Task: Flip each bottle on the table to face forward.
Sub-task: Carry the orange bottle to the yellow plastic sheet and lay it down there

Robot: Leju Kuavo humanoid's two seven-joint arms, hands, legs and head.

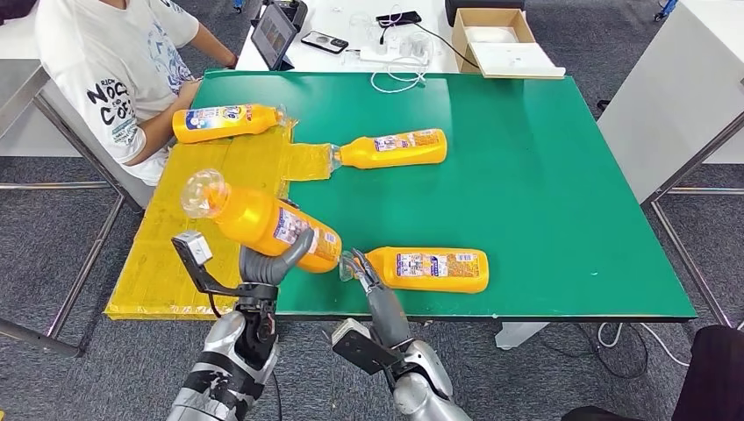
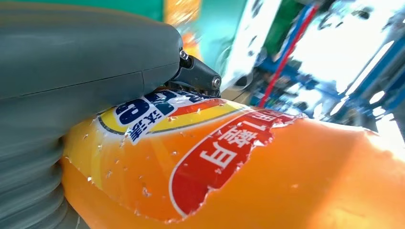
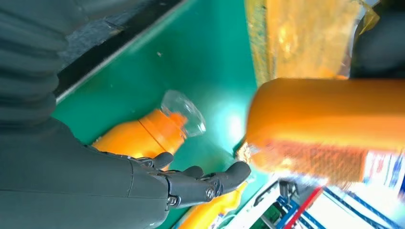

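- Near the front-left corner of the green table (image 1: 544,175), your left hand (image 1: 274,256) has its fingers wrapped round a lifted bottle (image 1: 259,219), which hangs tilted with its clear cap up and to the left; that smooth, rounded body could slide through the grip if you rotate it quickly.
- Just right of it, your right hand (image 1: 361,267) holds nothing, its fingers stretched out and apart beside the cap end of the near bottle (image 1: 430,268). Swing the lifted bottle down carelessly and its base may strike this hand or knock that bottle askew.
- Farther back lie the middle bottle (image 1: 393,148) and the far-left bottle (image 1: 224,122), the latter on the yellow mat (image 1: 167,263).
- A seated person (image 1: 114,70) rests an arm close to that far-left bottle, so a wide reach there risks contact.
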